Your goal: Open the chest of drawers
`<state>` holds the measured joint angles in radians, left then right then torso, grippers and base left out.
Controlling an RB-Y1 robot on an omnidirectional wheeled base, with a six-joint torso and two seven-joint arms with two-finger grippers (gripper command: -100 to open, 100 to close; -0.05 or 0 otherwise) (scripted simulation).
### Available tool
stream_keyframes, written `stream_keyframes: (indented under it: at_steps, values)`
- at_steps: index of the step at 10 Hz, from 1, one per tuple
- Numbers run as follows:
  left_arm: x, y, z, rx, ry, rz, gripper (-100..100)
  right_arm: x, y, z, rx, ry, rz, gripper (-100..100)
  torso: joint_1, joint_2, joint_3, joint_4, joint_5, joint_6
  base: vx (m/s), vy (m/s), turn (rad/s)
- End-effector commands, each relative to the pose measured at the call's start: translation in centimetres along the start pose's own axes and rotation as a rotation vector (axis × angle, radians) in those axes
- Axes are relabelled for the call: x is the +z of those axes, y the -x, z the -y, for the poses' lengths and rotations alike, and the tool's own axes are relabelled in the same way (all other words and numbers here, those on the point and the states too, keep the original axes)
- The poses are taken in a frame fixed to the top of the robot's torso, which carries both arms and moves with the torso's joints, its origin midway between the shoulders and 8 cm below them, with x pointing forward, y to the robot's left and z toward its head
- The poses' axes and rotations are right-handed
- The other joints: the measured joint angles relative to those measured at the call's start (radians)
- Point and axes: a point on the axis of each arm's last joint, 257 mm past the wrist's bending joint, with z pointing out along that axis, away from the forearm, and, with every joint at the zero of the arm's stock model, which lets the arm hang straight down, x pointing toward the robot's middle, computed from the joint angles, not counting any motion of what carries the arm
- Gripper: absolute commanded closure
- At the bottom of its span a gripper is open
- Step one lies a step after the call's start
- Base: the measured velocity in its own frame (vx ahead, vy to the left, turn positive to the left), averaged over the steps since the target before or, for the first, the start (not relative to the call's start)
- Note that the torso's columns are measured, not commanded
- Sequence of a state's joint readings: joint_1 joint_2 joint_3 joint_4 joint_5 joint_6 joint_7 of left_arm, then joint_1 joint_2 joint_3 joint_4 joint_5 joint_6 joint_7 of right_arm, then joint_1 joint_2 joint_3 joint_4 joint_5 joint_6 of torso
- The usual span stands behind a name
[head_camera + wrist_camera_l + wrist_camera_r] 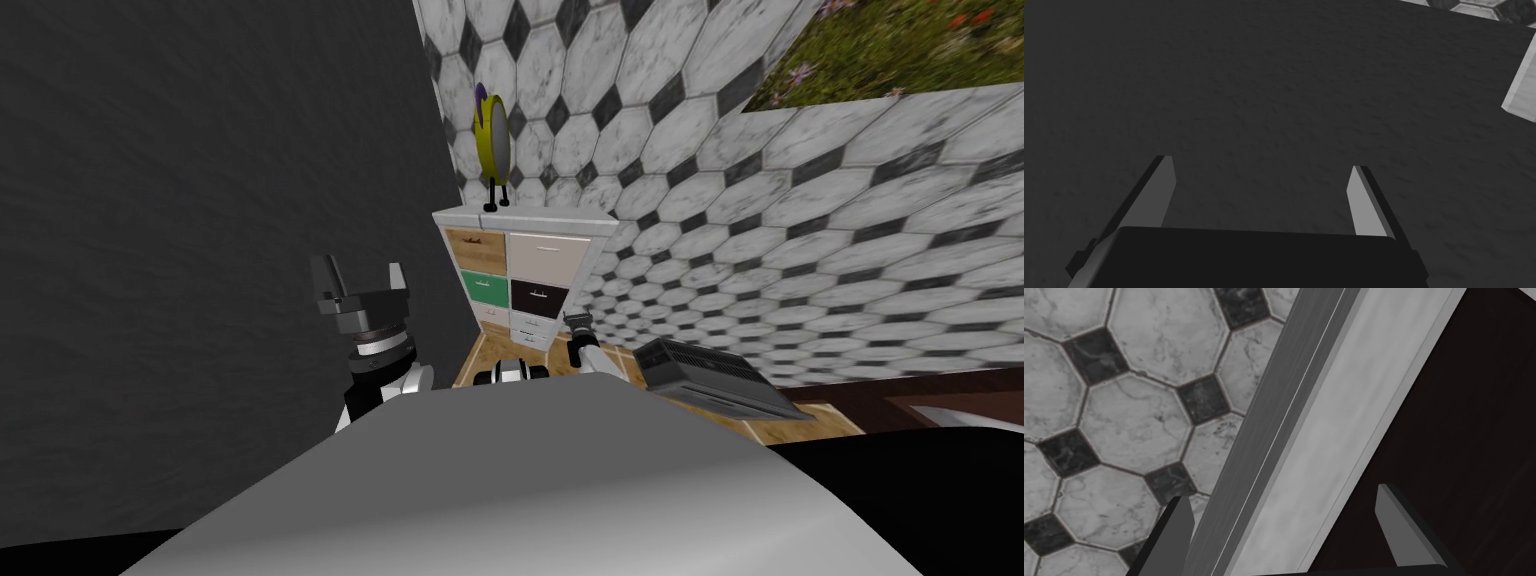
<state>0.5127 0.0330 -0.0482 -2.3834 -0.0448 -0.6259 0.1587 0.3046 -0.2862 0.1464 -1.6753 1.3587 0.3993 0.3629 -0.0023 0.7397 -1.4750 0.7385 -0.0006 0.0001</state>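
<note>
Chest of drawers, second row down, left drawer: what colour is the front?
Green. That drawer front shows best in the head view.

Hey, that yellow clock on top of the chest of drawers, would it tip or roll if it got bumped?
Likely tippy: the yellow clock stands upright on thin black legs, near one end of the top of the chest of drawers. Its round, disc-like body could roll once it is down. It looks rigid, not floppy.
</note>
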Motion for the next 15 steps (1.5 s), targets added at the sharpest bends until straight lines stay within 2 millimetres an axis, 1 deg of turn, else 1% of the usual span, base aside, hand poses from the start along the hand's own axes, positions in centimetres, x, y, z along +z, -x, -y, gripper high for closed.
stream_keyframes:
  at_steps: [1,2,3,4,5,6,7,8,9,10,11,14,15]
  values:
    - [0.0,0.0,0.0,0.000,0.000,0.000,0,0.2,-0.7,0.6,-0.095,-0.034,-0.005,-100,0.002,-0.001,0.000,0.000,0.000,0.000,0.027,0.058,0.014]
    - [0.0,0.0,0.0,0.000,0.000,0.000,0,0.2,-0.5,0.7,-0.105,-0.036,-0.001,-100,0.004,-0.001,-0.001,0.000,0.001,0.000,0.014,0.031,0.000]
    - [0.0,0.0,0.0,0.000,0.000,0.000,0,0.3,-1.2,1.2,-0.171,-0.064,-0.013,-100,0.002,-0.001,-0.001,0.000,0.001,0.000,0.031,0.045,0.031]
    - [0.0,0.0,0.0,0.000,0.000,0.000,0,0.3,-1.0,1.2,-0.190,-0.067,-0.004,-100,0.003,-0.002,-0.001,-0.001,0.001,0.000,0.036,0.052,0.013]
    - [0.0,0.0,0.0,0.000,0.000,0.000,0,0.3,-1.7,1.7,-0.245,-0.092,-0.017,-100,0.003,-0.002,-0.002,-0.001,0.001,0.000,0.029,0.071,0.032]
    - [0.0,0.0,0.0,0.000,0.000,0.000,0,0.3,-1.3,1.7,-0.275,-0.097,-0.002,-100,0.004,-0.002,-0.001,-0.001,0.001,0.000,0.021,0.065,0.015]
    - [0.0,0.0,0.0,0.000,0.000,0.000,0,0.4,-1.7,2.2,-0.334,-0.122,-0.009,-100,0.003,-0.001,-0.001,0.000,0.001,0.000,0.021,0.069,0.035]
    - [0.0,0.0,0.0,0.000,0.000,0.000,0,0.4,-1.3,2.2,-0.361,-0.126,0.005,-100,0.003,-0.001,-0.001,0.000,0.001,0.000,0.020,0.055,0.015]
    - [0.0,0.0,0.0,0.000,0.000,0.000,0,0.4,-1.6,2.7,-0.418,-0.150,0.002,-100,0.001,-0.001,-0.001,0.000,0.000,0.000,0.017,0.064,0.037]
    - [0.0,0.0,0.0,0.000,0.000,0.000,0,0.4,-1.3,2.7,-0.440,-0.153,0.014,-100,0.002,-0.001,-0.001,0.000,0.000,0.000,0.013,0.059,0.017]
    - [0.0,0.0,0.0,0.000,0.000,0.000,0,0.5,-1.4,3.0,-0.497,-0.176,0.014,-100,0.002,-0.001,-0.001,0.000,0.001,0.000,0.019,0.061,0.037]
    - [0.0,0.0,0.0,0.000,0.000,0.000,0,0.4,-0.9,3.3,-0.583,-0.203,0.037,-100,0.003,-0.002,-0.001,0.000,0.001,0.000,0.013,0.056,0.026]
    - [0.0,0.0,0.0,0.000,0.000,0.000,0,0.4,-0.8,3.6,-0.640,-0.224,0.045,-100,0.002,-0.001,-0.001,0.000,0.001,0.000,0.011,0.056,0.043]
